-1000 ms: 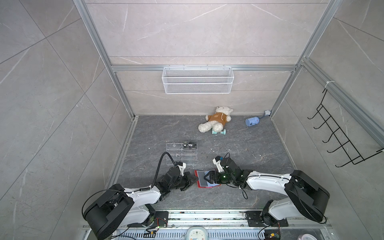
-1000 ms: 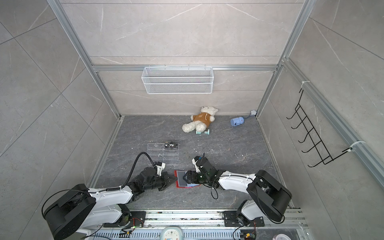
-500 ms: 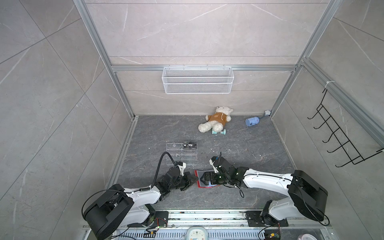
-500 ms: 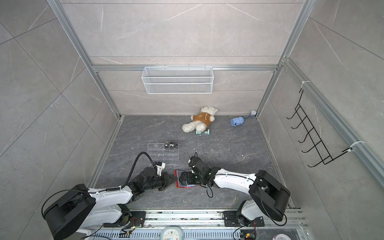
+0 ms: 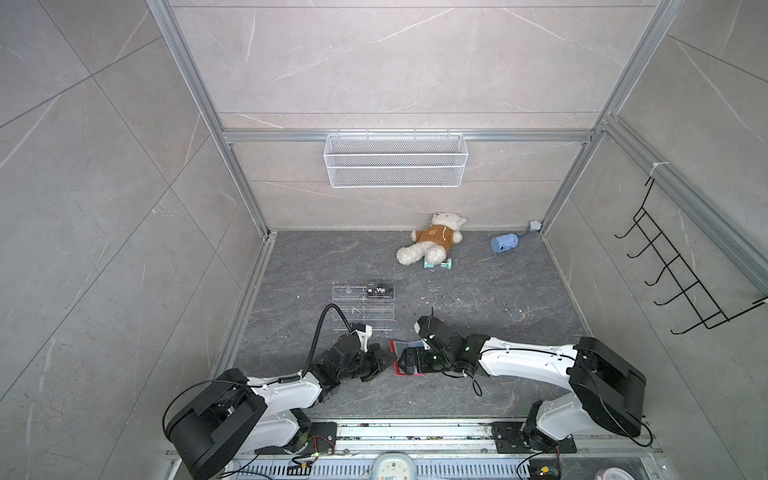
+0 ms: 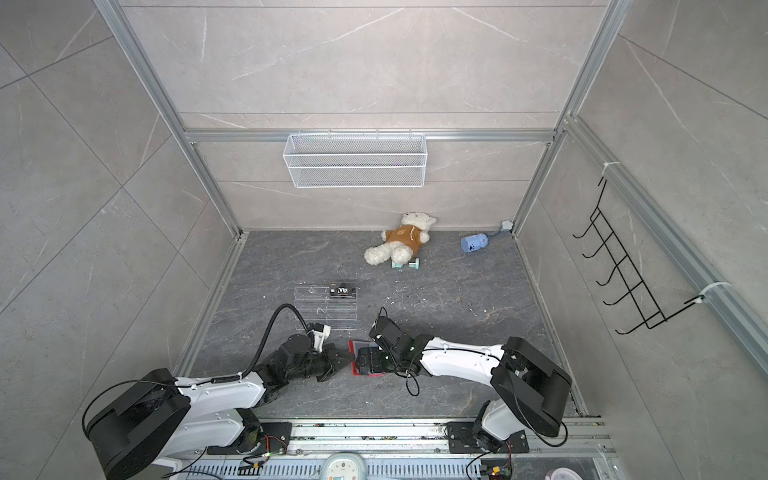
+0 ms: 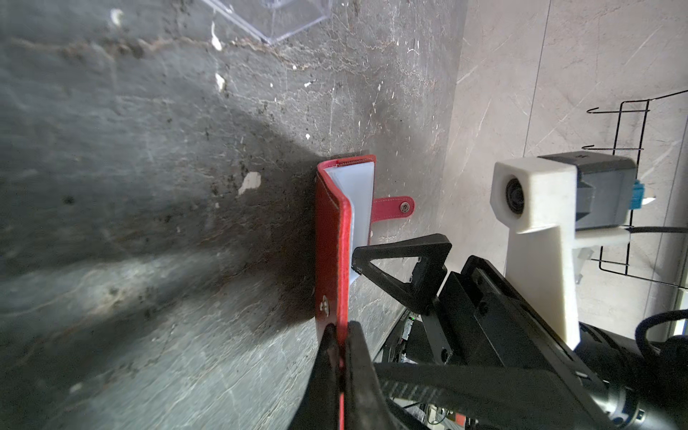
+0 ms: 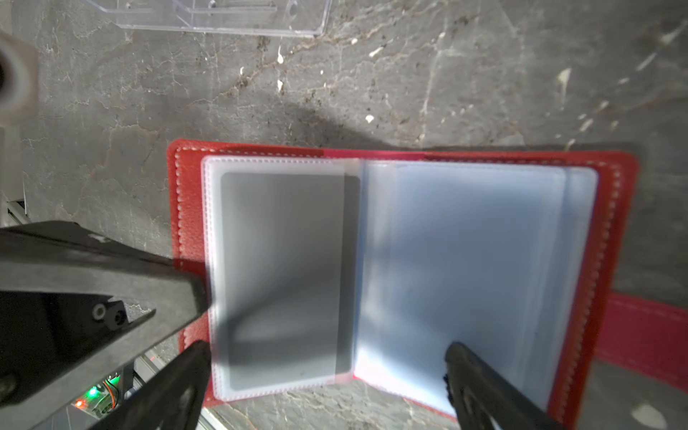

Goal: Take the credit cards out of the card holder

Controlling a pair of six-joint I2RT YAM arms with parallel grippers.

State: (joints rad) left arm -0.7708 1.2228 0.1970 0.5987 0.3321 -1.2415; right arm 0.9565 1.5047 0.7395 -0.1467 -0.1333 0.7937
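The red card holder (image 5: 394,345) (image 6: 353,345) lies open on the grey floor between the two arms. My left gripper (image 7: 339,331) (image 5: 384,359) is shut on the edge of its red cover and holds that flap raised. In the right wrist view a dark grey credit card (image 8: 286,275) sits in the cloudy sleeve on one page of the card holder (image 8: 614,231); the facing sleeves look pale blue. My right gripper (image 8: 327,348) (image 5: 411,359) hovers open over the pages, one finger to each side. Another black credit card marked "Vip" (image 5: 380,290) (image 6: 343,290) rests on the clear rack.
A clear acrylic tiered rack (image 5: 362,311) stands just behind the card holder. A teddy bear (image 5: 432,243), a teal dumbbell (image 5: 438,264) and a blue bottle (image 5: 503,242) lie at the back. A wire basket (image 5: 395,160) and black hooks (image 5: 681,274) hang on the walls.
My right gripper has moved left over the open card holder and its jaws have spread a little wider. The left gripper has kept its grip on the cover.
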